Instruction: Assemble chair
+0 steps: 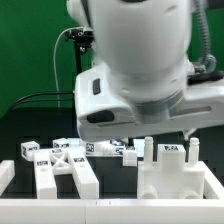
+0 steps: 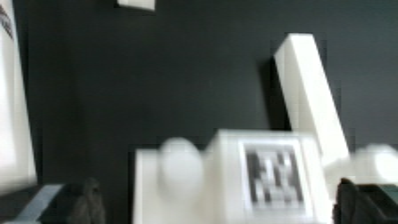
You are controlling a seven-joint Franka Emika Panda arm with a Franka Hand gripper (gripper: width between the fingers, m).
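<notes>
In the wrist view my gripper (image 2: 217,200) is open. Its dark fingers (image 2: 71,205) stand wide apart on either side of a blurred white chair piece with a black-and-white tag (image 2: 258,170). A dark gap shows between one finger and the piece. A long white bar (image 2: 313,95) runs away from that piece. In the exterior view a white cross-shaped frame (image 1: 68,172) lies at the left and a blocky white chair part with upright posts (image 1: 170,175) at the right. Small tagged white pieces (image 1: 128,152) lie behind them. The arm's body (image 1: 135,70) partly hides the gripper there.
A low white wall (image 1: 100,216) borders the black table at the front and at the exterior view's left (image 1: 5,175). A white edge (image 2: 9,100) and a small white piece (image 2: 137,5) show in the wrist view. A green backdrop stands behind.
</notes>
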